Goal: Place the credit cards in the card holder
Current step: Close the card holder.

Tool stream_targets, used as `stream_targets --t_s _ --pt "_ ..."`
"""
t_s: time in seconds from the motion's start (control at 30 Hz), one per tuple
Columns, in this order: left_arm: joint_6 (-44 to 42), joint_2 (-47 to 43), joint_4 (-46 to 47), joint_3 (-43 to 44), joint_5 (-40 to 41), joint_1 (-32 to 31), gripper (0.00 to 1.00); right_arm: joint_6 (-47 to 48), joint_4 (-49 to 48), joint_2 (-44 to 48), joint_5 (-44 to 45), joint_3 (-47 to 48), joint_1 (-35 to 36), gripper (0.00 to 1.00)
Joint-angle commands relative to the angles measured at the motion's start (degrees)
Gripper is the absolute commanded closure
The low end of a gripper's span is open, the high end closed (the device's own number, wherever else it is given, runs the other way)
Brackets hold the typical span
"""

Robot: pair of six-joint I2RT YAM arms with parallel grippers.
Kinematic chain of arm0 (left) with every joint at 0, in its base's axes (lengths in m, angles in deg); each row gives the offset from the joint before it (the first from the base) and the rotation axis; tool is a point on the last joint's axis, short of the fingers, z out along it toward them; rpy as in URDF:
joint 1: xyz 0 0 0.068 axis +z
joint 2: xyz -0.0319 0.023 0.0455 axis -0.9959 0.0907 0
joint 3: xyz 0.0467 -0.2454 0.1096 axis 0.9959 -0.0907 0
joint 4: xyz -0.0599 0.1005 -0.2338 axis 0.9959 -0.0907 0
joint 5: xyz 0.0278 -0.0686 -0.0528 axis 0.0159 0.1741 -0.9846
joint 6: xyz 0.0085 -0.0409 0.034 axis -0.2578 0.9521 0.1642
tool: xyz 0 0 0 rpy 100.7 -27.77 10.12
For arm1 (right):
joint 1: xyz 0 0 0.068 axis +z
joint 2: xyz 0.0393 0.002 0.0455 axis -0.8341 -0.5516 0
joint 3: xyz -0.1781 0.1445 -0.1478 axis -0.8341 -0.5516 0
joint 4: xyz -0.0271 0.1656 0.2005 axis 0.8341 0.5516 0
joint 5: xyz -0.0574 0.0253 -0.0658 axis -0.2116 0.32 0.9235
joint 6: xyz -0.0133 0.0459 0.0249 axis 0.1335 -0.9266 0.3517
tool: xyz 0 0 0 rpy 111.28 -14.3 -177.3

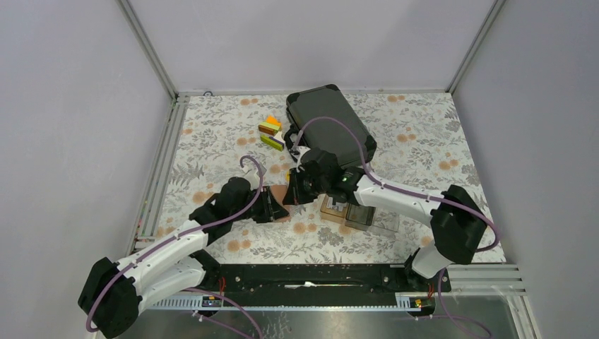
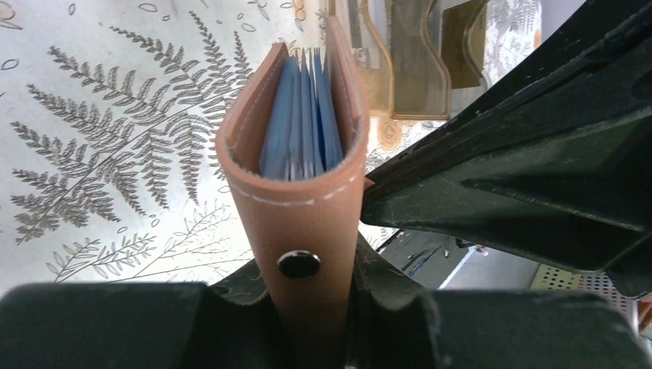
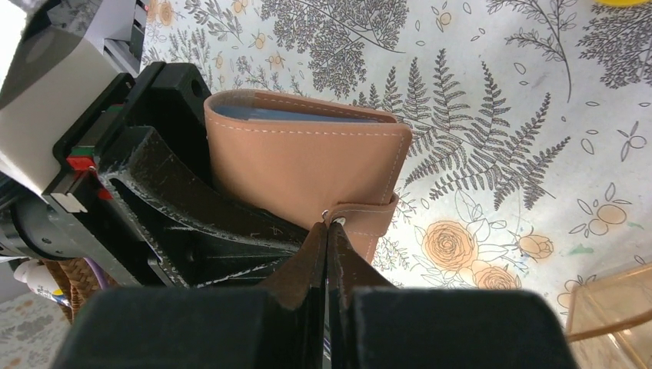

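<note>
The salmon-pink card holder [image 1: 281, 195] stands on edge between the two arms, folded nearly closed, and my left gripper [image 1: 271, 207] is shut on its spine end. In the left wrist view the card holder [image 2: 307, 207] rises between my left gripper's [image 2: 311, 280] jaws, showing blue-grey pockets and a black snap stud. My right gripper [image 3: 328, 227] is shut, its tips touching the snap on the closure strap of the card holder [image 3: 307, 165]. In the overhead view, my right gripper [image 1: 292, 189] sits against the holder's right side. No credit cards show in any view.
A black hard case [image 1: 330, 120] lies at the back, with coloured blocks [image 1: 270, 133] to its left. A clear compartment tray [image 1: 362, 216] sits just right of the grippers, under the right forearm. The table's left side is bare floral cloth.
</note>
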Motion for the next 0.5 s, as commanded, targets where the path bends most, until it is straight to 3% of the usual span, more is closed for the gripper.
stream_targets --t_s 0.0,0.47 --pt "-1.3 -2.0 18.8 3.2 -11.4 -2.0 1.00 -3.3 -13.4 -4.0 -5.6 3.0 3.6 1.00" --pt "-4.5 -4.3 16.9 2.4 -13.7 -2.1 1.00 -4.3 -14.8 -9.4 -8.7 7.3 3.6 1.00"
